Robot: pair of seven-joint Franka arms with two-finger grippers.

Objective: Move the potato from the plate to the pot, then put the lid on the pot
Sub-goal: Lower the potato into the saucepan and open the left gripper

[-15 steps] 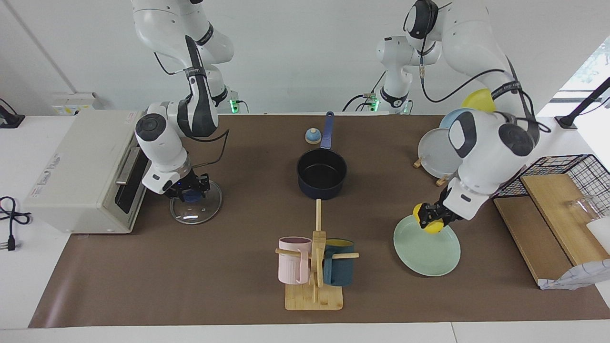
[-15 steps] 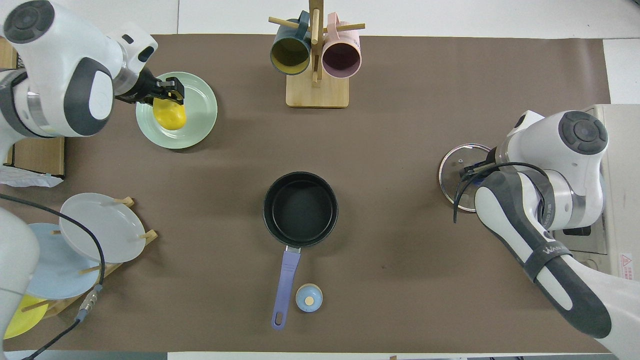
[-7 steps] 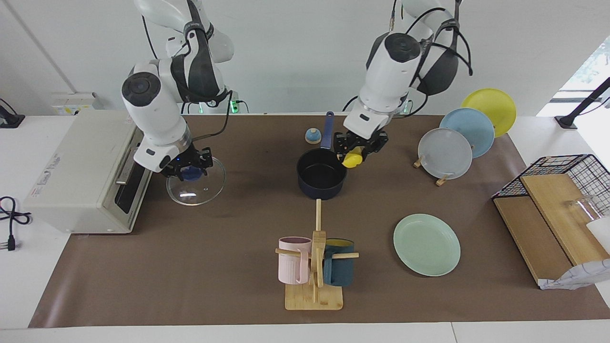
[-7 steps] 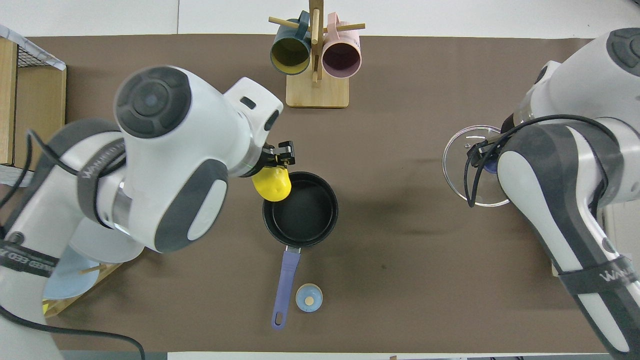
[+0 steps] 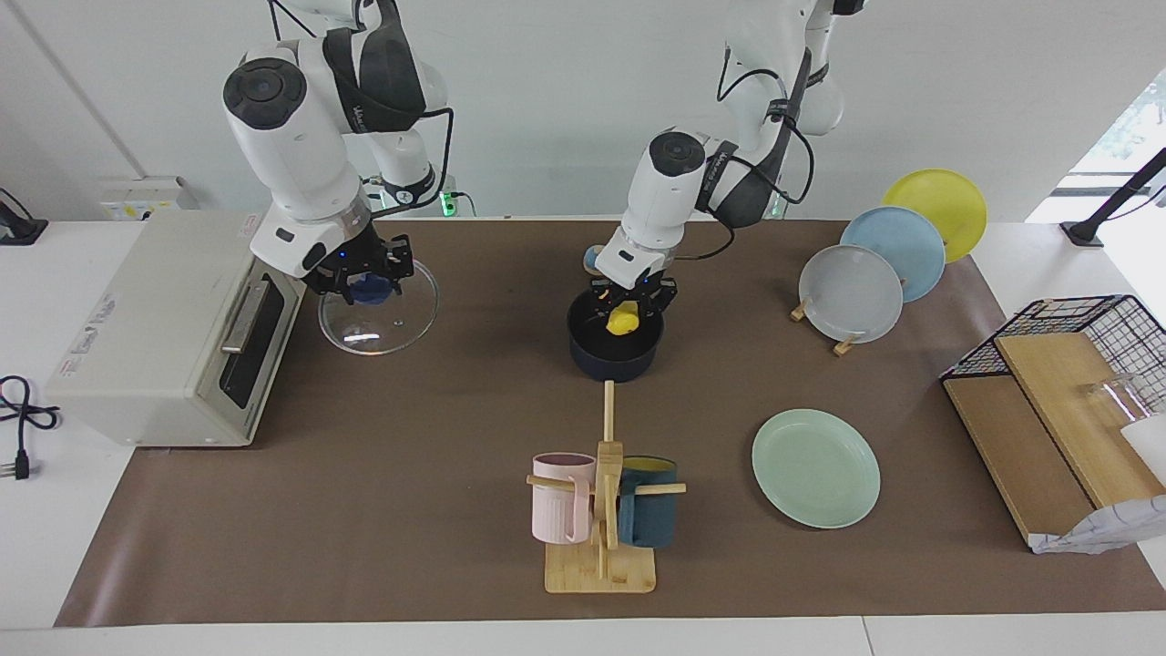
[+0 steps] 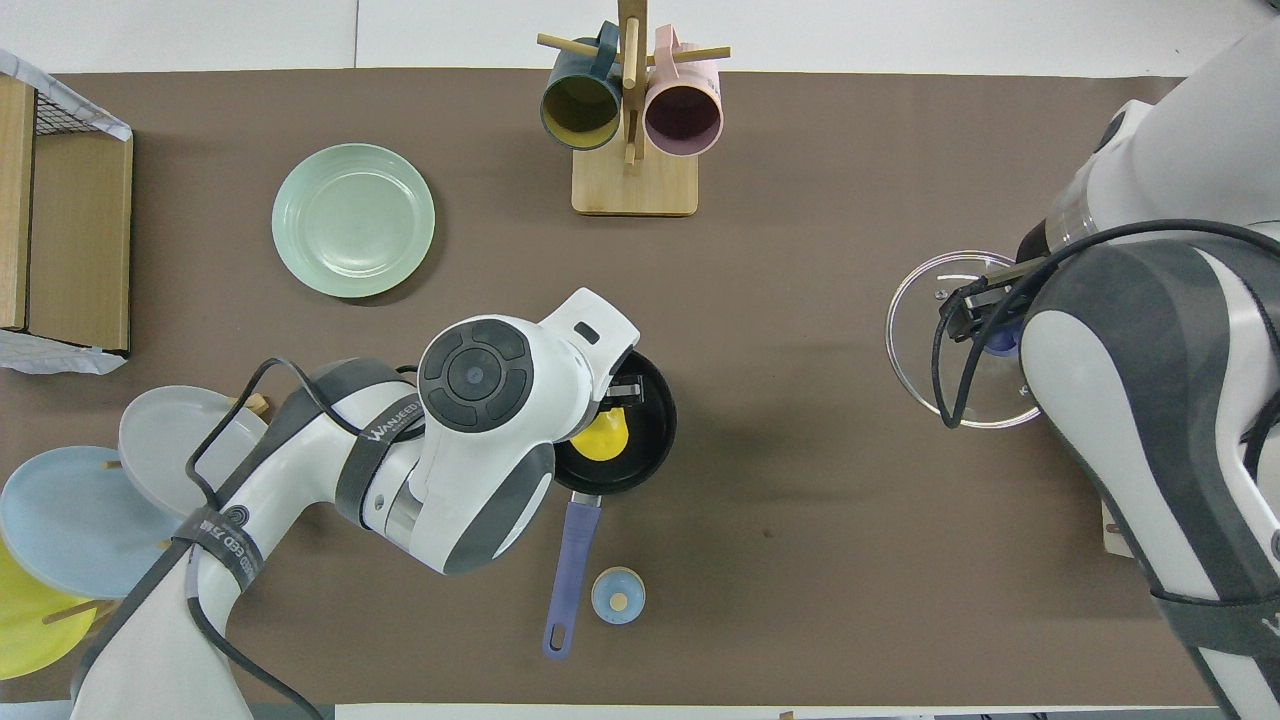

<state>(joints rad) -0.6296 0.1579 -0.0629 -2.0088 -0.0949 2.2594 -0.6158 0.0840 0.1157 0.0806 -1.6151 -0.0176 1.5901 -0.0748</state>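
Left hand (image 5: pixel 632 301): gripping the potato (image 5: pixel 623 321) and holding it inside the mouth of the pot (image 5: pixel 615 355), above the black interior. Right hand (image 5: pixel 363 276): clamping the blue knob of the lid (image 5: pixel 378 319), carrying it tilted over the table (image 5: pixel 364 510) beside the toaster oven (image 5: pixel 155 328). Plate (image 5: pixel 816 467): lying bare toward the left arm's end, farther from the robots than the pot.

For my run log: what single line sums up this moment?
left claw: potato over pot | right claw: lid lifted | plate bare
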